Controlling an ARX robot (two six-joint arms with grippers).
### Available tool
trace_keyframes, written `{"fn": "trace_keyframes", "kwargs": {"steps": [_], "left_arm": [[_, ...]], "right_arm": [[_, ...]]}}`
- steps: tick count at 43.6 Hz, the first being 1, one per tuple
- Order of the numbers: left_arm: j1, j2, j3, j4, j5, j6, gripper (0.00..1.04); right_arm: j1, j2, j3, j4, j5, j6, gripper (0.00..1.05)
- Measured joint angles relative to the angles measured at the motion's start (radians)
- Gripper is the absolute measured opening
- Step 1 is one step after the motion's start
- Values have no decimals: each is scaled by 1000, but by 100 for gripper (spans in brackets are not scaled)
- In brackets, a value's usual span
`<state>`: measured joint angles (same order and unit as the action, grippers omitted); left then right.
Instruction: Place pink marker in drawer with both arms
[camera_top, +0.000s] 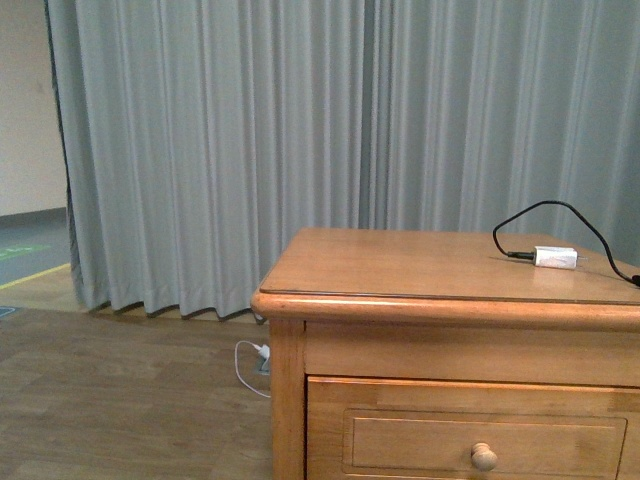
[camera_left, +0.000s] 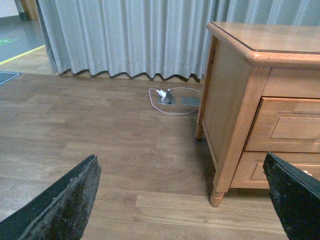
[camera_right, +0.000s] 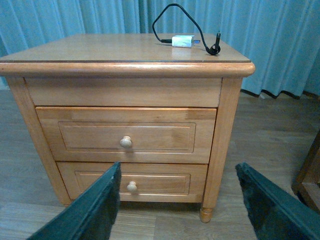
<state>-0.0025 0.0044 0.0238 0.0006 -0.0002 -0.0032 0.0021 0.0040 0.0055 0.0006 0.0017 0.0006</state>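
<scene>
From my front camera, a grey curtain (camera_top: 250, 150) hangs across the far side, and on the wood floor (camera_top: 120, 400) at its foot lies a white plug with a thin cable (camera_top: 255, 362). To the right stands the honey-wood nightstand (camera_top: 290, 400), and neither arm shows in this view. Its upper drawer (camera_top: 470, 430) is closed, the round knob (camera_top: 484, 457) sitting in the middle of the framed panel. On the nightstand top, toward the far right, rests a small white adapter (camera_top: 555, 257) with a black cable (camera_top: 545, 210) looping up behind it.

I cannot find the pink marker in any of my three views.

My left wrist camera looks over the floor at the nightstand's left side; the left gripper (camera_left: 185, 200) has its two black fingers (camera_left: 65, 205) spread wide apart with nothing between them.

My right wrist camera faces the nightstand front squarely: upper drawer (camera_right: 125, 135) and lower drawer (camera_right: 135, 182) are both shut. The right gripper (camera_right: 180, 205) also stands wide apart and empty, its fingers (camera_right: 95, 210) near the camera, short of the lower drawer.
</scene>
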Motion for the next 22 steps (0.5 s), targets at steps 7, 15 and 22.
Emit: {"fn": "trace_keyframes", "kwargs": {"steps": [7, 15, 22], "left_arm": [[0, 0, 0, 0, 0, 0, 99], [0, 0, 0, 0, 0, 0, 99], [0, 0, 0, 0, 0, 0, 99]], "right_arm": [[0, 0, 0, 0, 0, 0, 97], [0, 0, 0, 0, 0, 0, 96], [0, 0, 0, 0, 0, 0, 96]]}}
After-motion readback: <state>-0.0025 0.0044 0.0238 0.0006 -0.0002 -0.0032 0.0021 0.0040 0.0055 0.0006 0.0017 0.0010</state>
